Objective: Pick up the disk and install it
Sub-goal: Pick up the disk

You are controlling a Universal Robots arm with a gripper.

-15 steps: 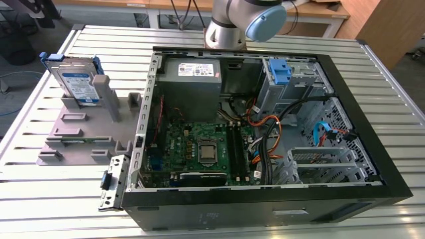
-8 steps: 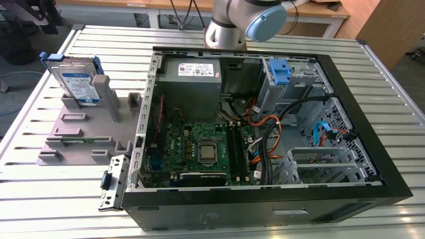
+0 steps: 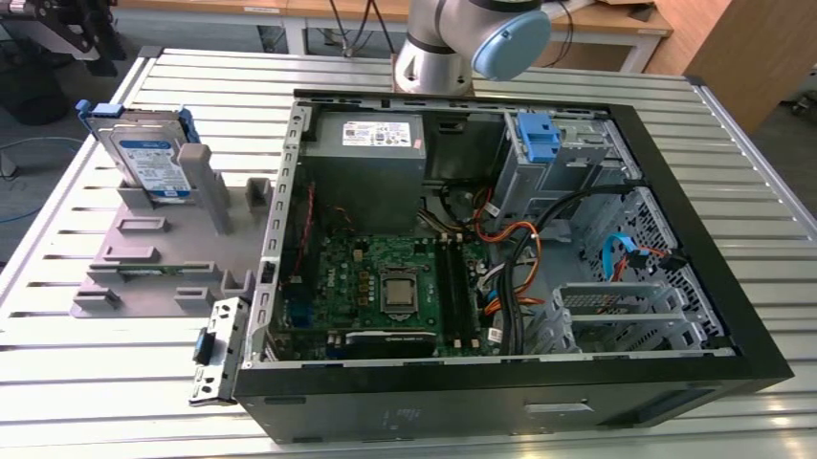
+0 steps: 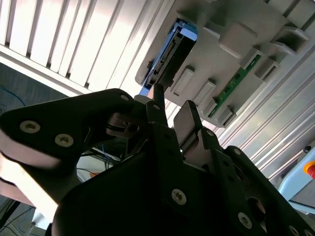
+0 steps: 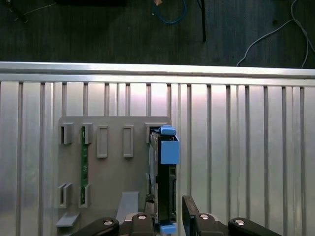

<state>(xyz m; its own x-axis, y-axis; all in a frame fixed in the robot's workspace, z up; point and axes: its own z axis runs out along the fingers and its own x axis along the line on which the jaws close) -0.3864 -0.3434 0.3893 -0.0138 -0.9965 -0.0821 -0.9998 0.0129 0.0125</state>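
**Reference part.** A grey holder (image 3: 153, 249) lies flat on the slatted aluminium table (image 3: 128, 382). All positions below are given relative to this holder.

**Disk.** The disk (image 3: 144, 158) stands upright on its edge in a slot at the holder's end nearest the robot arm (image 3: 473, 38). It is a silver drive with a white-and-blue label, framed by a blue caddy. In the first wrist view the disk (image 5: 165, 172) shows edge-on along one border of the holder (image 5: 113, 182). In the second wrist view the disk (image 4: 167, 54) stands at the matching end of the holder (image 4: 231, 29).

**Gripper.** In both wrist views the gripper (image 5: 169, 204) hangs above the holder, in line with the disk's upper edge. One finger lies to each side of that edge. The fingers (image 4: 187, 118) are spread, with a gap between them, and they hold nothing. The gripper (image 4: 172, 101) is apart from the disk and does not touch it.

**Other parts.**
- A green memory module (image 5: 84, 164) sits on edge in a slot toward the holder's opposite end.
- An open computer case (image 3: 753, 363) lies just beside the holder, on the exterior view's right.
- Inside the case are a grey power supply (image 3: 370, 153), a motherboard (image 3: 383, 277) and a blue bracket (image 3: 541, 139).
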